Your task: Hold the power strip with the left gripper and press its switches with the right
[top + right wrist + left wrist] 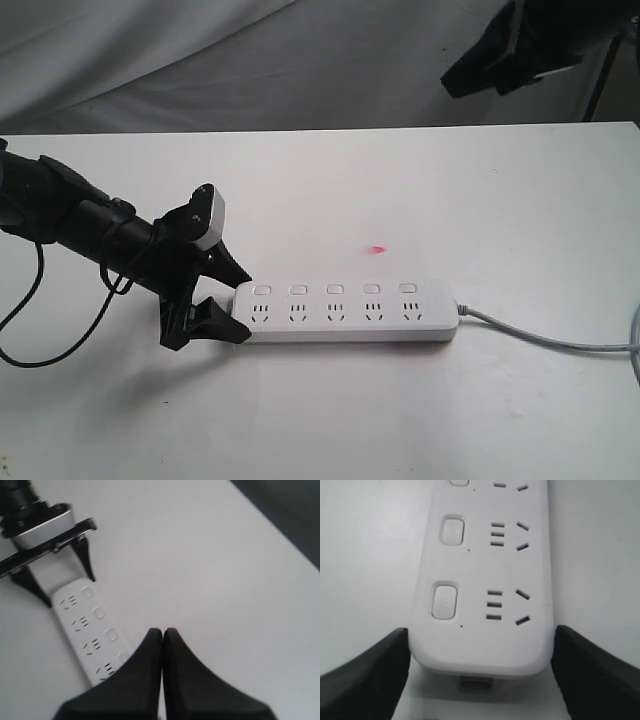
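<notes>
Left gripper (243, 306) clamped on the strip's end, right gripper (162, 632) closed and clear of it

In the exterior view the power strip (345, 312) lies flat on the white table (450, 200), just toward 6 o'clock from the middle, its length running 9 to 3 o'clock. The 5 switches (334, 289) sit along its 12 o'clock edge, 1 above each socket, and the grey cord (540, 340) leaves the 3 o'clock end. The left gripper comes in from 9 o'clock and straddles the strip's rounded end; the left wrist view shows 1 black finger against each long side, opened only as wide as the strip. The right gripper hangs up at about 1 o'clock, well apart from the strip, its 2 fingers pressed together with nothing between them. A small red spot (376, 248) shows on the table at 12 o'clock from the switches
</notes>
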Controlling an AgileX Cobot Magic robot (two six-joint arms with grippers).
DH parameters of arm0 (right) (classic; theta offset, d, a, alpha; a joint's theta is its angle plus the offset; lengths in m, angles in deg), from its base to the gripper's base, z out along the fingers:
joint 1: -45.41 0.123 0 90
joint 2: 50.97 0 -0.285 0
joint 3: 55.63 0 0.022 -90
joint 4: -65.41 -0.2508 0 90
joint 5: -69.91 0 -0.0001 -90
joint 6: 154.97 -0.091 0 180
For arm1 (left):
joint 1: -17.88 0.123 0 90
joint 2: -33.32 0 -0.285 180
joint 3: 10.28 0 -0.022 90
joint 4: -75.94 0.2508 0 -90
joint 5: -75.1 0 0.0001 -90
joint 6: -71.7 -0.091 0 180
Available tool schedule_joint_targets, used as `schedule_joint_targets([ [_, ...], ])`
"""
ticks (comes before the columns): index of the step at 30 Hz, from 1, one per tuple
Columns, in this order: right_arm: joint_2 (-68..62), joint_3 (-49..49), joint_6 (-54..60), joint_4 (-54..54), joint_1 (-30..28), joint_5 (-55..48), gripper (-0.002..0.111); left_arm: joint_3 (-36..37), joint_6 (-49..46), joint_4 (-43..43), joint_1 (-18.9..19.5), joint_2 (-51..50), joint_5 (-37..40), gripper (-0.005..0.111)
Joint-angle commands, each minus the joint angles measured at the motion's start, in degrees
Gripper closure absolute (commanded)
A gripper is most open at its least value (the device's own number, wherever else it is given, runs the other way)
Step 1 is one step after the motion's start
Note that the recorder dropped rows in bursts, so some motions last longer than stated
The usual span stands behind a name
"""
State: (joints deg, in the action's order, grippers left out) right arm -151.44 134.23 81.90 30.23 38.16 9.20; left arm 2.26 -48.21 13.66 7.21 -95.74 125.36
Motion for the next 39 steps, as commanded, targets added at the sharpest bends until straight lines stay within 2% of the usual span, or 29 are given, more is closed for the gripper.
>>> schedule_joint_targets([
  [1,3.46,0.69,-2.21,2.17,-0.27,4.57,0.108,-0.32,-0.15,-0.20,-0.26,-0.34,-0.95,0.107],
  [7,11.81,0.69,-7.07,11.42,-0.27,8.03,0.108,-0.32,-0.15,-0.20,-0.26,-0.34,-0.95,0.107],
  [11,16.97,0.40,-17.05,20.27,-0.27,9.83,0.108,-0.32,-0.15,-0.20,-0.26,-0.34,-0.95,0.107],
  [13,21.56,-3.54,-23.35,25.83,-0.27,14.93,0.108,-0.32,-0.15,-0.20,-0.26,-0.34,-0.95,0.107],
  [15,26.76,-10.85,-25.89,27.15,-0.27,22.69,0.108,-0.32,-0.15,-0.20,-0.26,-0.34,-0.95,0.107],
  [18,37.29,-27.64,-25.89,25.20,-0.27,37.30,0.108,-0.32,-0.15,-0.20,-0.26,-0.34,-0.95,0.107],
  [22,50.24,-43.55,-26.01,23.24,-0.17,46.12,0.108,-0.32,-0.15,-0.20,-0.26,-0.34,-0.95,0.107],
  [26,62.90,-51.17,-23.22,23.24,-0.17,46.12,0.108,-0.32,-0.15,-0.20,-0.26,-0.34,-0.95,0.107],
  [32,74.81,-51.99,-22.72,26.21,-0.17,37.35,0.108,-0.32,-0.15,-0.20,-0.26,-0.34,-0.95,0.107],
  [36,78.47,-51.99,-33.39,29.36,-0.17,31.01,0.108,-0.32,-0.15,-0.20,-0.26,-0.34,-0.95,0.107],
  [39,81.52,-52.93,-47.94,32.74,-0.17,28.79,0.108,-0.32,-0.15,-0.20,-0.26,-0.34,-0.95,0.107],
])
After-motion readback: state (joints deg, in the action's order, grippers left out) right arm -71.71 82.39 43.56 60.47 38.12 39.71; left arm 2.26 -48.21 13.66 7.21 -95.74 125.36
